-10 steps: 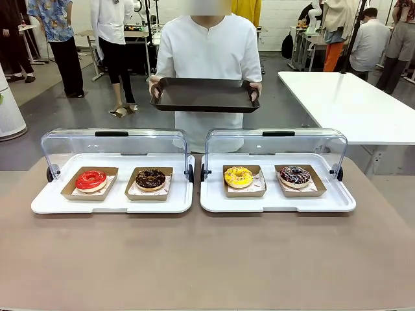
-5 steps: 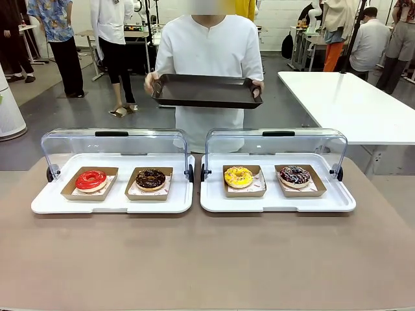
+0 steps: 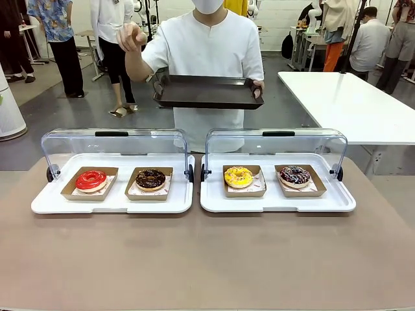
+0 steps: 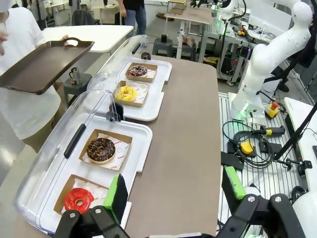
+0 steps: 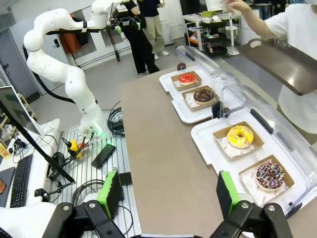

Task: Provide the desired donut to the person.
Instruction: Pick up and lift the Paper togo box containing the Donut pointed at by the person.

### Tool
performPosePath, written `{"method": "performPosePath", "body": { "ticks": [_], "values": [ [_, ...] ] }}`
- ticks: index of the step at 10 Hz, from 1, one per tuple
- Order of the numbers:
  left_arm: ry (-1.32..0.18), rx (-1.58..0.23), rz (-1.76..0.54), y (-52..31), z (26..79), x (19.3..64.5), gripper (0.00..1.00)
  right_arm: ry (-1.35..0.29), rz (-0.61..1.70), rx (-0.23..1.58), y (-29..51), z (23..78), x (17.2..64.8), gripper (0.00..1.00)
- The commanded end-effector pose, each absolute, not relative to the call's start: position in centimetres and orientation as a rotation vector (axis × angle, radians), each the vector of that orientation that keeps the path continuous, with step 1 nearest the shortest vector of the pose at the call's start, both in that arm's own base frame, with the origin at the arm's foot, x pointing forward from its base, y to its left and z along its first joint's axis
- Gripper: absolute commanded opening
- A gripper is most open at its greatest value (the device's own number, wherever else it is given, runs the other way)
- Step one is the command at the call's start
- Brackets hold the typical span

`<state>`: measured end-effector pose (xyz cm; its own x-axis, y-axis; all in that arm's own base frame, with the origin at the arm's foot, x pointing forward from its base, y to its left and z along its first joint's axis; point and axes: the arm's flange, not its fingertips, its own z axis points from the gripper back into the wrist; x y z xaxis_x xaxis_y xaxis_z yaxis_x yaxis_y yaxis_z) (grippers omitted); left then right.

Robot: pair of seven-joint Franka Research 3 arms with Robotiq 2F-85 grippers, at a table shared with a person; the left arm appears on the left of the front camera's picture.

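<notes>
Clear, glossy plastic lids (image 3: 113,144) are standing open behind two smooth white rectangular display trays (image 3: 110,202) that are sitting side by side on the matte brown table (image 3: 207,265). Each is carrying two ring donuts in shallow brown cardboard boxes. On the robot's left a shiny red-glazed donut (image 3: 91,179) is lying beside a chocolate donut (image 3: 150,178). On the right a yellow donut (image 3: 238,175) is lying beside a dark sprinkled donut (image 3: 295,174). All four are resting in their boxes, untouched. At the far side the person (image 3: 207,52) is gripping a flat, dark serving tray (image 3: 207,92) by one end handle and is raising the other hand (image 3: 130,34) with a finger extended. Which donut it is indicating I cannot tell. The left wrist view is showing the left gripper (image 4: 174,191) with its green-padded fingers spread wide and nothing between them, hanging above the table edge near the red donut, and the right arm (image 4: 267,54), white and rounded, over coiled black cables (image 4: 252,144). The right wrist view is showing the right gripper (image 5: 168,192) likewise spread and empty, and the left arm (image 5: 64,64) beyond the table.
</notes>
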<state>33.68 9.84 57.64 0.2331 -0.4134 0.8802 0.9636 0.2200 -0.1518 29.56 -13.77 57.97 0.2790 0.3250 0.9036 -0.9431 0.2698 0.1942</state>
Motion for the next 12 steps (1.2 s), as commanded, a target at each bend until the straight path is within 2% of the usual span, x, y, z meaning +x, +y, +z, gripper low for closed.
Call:
{"method": "performPosePath", "body": {
  "ticks": [1, 12],
  "values": [
    [-0.829, -0.846, -1.12, 9.92, 57.75, 33.71, 1.0, -0.876, 1.023, 0.89, -13.78, 57.99, 29.62, 1.0],
    [-0.829, -0.846, -1.12, 9.92, 57.75, 33.71, 1.0, -0.876, 1.023, 0.89, -13.78, 57.99, 29.62, 1.0]
  ]
}}
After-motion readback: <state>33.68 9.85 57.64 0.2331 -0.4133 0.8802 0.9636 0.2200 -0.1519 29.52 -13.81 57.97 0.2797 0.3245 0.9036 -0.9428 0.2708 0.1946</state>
